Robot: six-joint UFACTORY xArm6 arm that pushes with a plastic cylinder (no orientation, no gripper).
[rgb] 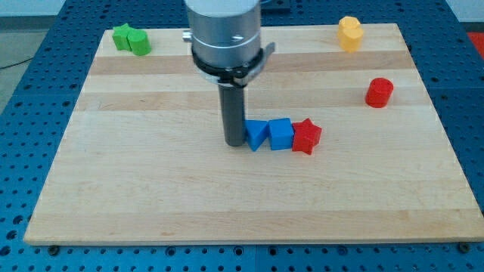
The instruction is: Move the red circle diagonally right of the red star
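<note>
The red circle (380,92) stands alone toward the view's right, upper part of the wooden board (151,196). The red star (306,137) sits near the board's middle, touching a blue cube (280,134) on its left; a blue triangle (255,135) touches that cube's left side. My tip (234,142) rests on the board just left of the blue triangle, touching or almost touching it. The red circle lies up and to the right of the red star, well apart from it.
Two green blocks (131,38) sit together at the board's top left corner. A yellow block (349,32) sits at the top right. The arm's grey body (224,34) hangs over the board's top middle. Blue perforated table surrounds the board.
</note>
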